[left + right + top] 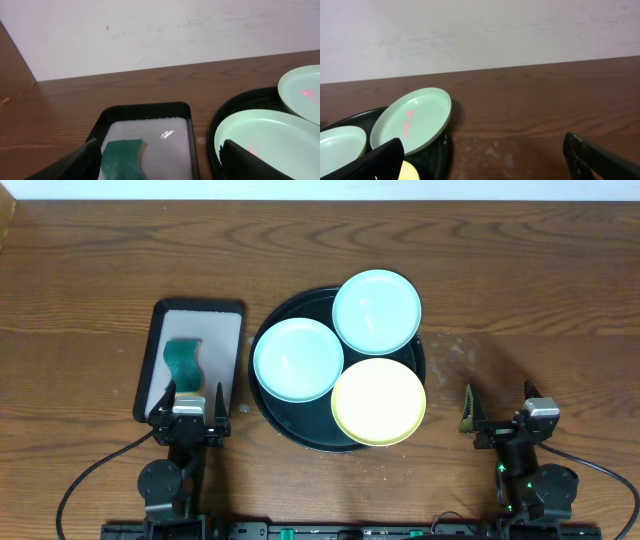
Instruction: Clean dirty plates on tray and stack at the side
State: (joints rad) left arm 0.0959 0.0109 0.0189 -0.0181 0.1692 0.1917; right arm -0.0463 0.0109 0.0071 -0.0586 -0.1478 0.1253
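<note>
- Overhead: the round black tray (300,425) sits in the middle of the tabletop (90,260) and carries all three plates, crowded together and unstacked
- The left mint-blue plate (298,359) lies at the tray's left, the far mint-blue plate (376,312) overhangs the far rim, and the yellow plate (378,401) reaches the near right rim
- Just left of the round tray lies a rectangular tray (200,306) holding a green sponge (182,362)
- The left hand (189,404) hangs over the rectangular tray's near end, spread wide and empty
- The right hand (498,412) hangs above bare wood right of the round tray, even wider apart, gripping nothing
- Left wrist: the sponge lies between the dark fingers (75,162), untouched, and both mint-blue plates at right show reddish streaks
- Right wrist: the far mint-blue plate rests on the rim with a red smear, and a sliver of the yellow plate shows beside the left finger
</note>
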